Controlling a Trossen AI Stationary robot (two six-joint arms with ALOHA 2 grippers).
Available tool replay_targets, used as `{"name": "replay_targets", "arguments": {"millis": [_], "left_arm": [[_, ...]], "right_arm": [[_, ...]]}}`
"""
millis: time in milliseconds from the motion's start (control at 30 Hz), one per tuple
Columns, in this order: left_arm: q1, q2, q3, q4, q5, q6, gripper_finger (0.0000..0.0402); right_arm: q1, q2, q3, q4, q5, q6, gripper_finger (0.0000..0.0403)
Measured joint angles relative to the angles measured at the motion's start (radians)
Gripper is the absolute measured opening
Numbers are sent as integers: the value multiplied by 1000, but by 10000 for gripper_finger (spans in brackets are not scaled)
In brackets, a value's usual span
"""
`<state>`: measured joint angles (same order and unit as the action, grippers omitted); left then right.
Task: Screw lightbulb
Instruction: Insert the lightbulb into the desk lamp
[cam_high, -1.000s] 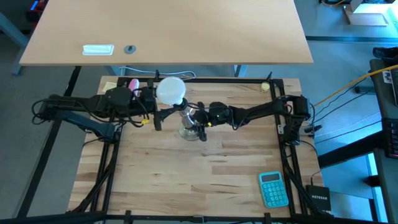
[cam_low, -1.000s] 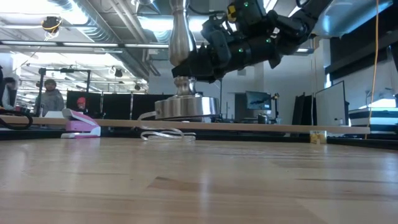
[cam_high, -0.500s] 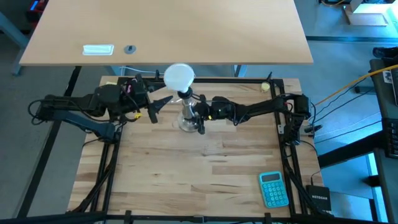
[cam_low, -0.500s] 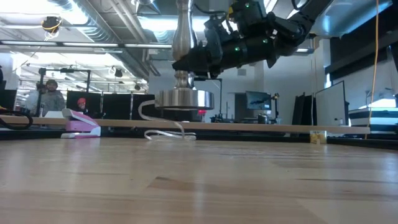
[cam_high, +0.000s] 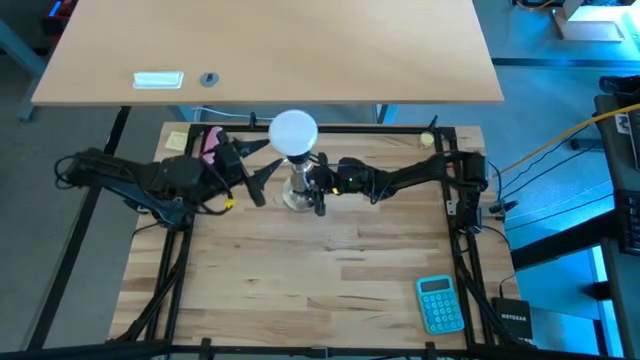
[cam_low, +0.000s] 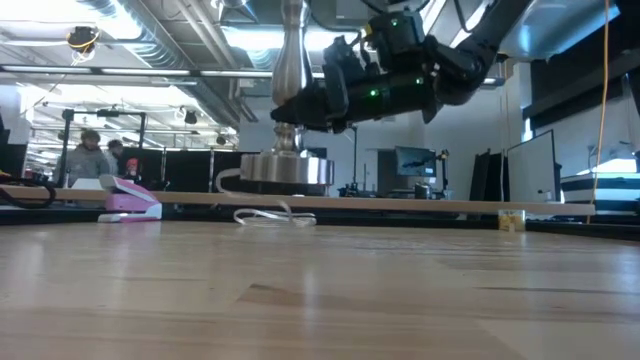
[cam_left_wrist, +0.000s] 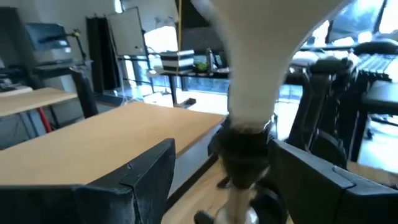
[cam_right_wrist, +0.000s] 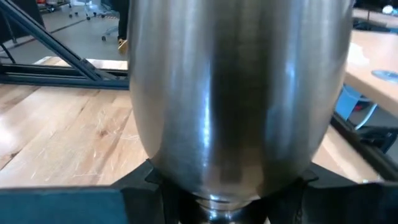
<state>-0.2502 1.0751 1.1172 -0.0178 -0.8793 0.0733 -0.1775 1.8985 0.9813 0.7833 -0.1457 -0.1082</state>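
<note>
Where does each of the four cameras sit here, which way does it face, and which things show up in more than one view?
High view: above the table, facing straight down; both arms, left gripper open beside the lightbulb, right gripper on the socket stand.
Low view: table height, facing the room; right gripper clamps the stand's stem.
Left wrist view: faces the lightbulb between its own open fingers.
Right wrist view: faces the socket stand close up.
Shared: the stand in all four; the bulb in high and left wrist.
</note>
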Motion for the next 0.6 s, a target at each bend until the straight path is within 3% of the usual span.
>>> {"name": "replay_targets", "arguments": {"millis": [300,600], "left_arm": [[-111,109,3,282,-264,200,249],[-92,224,131,307,-269,294,249]], "right_arm": [[0,19,-1,19,7,-1,162],[0,19,-1,20,7,-1,162]]}}
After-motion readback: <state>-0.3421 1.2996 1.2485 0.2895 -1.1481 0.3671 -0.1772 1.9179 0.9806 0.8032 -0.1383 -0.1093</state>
